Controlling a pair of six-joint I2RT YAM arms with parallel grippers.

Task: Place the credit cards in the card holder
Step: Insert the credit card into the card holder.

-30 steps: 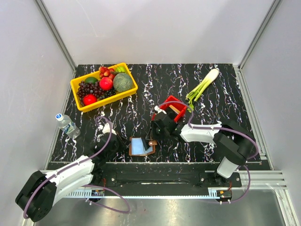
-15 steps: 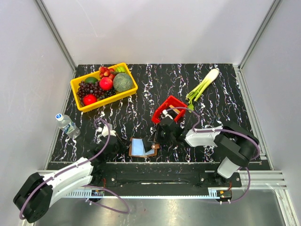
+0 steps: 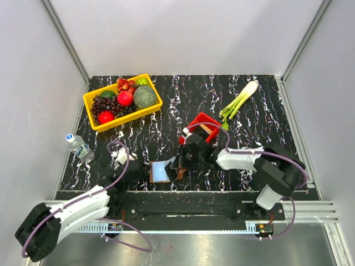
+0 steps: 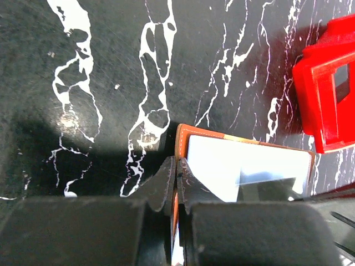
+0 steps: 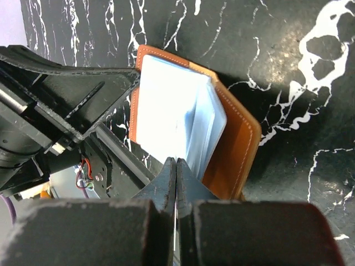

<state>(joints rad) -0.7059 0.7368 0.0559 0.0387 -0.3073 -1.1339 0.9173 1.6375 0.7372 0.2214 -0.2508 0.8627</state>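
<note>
The card holder [image 3: 162, 171] is a brown leather wallet lying open near the table's front edge, its pale blue sleeves [image 5: 208, 119] fanned out. My left gripper [image 4: 177, 168] is shut on the orange edge of its left cover [image 4: 182, 145]. My right gripper [image 5: 176, 166] is shut, its tips at the near edge of the sleeves. A thin pale sliver shows between the fingers, a credit card seen edge on. In the top view the right gripper [image 3: 178, 162] hangs over the holder's right side and the left gripper [image 3: 145, 172] is at its left.
A red bin [image 3: 202, 126] with a tan card inside stands just behind the right gripper and appears again in the left wrist view [image 4: 327, 100]. Farther off are a yellow fruit basket [image 3: 122, 102], a water bottle [image 3: 78, 146] and a leek [image 3: 238, 101].
My right gripper has moved slightly left at the card holder. The holder has shifted a little to the left in the left gripper's hold.
</note>
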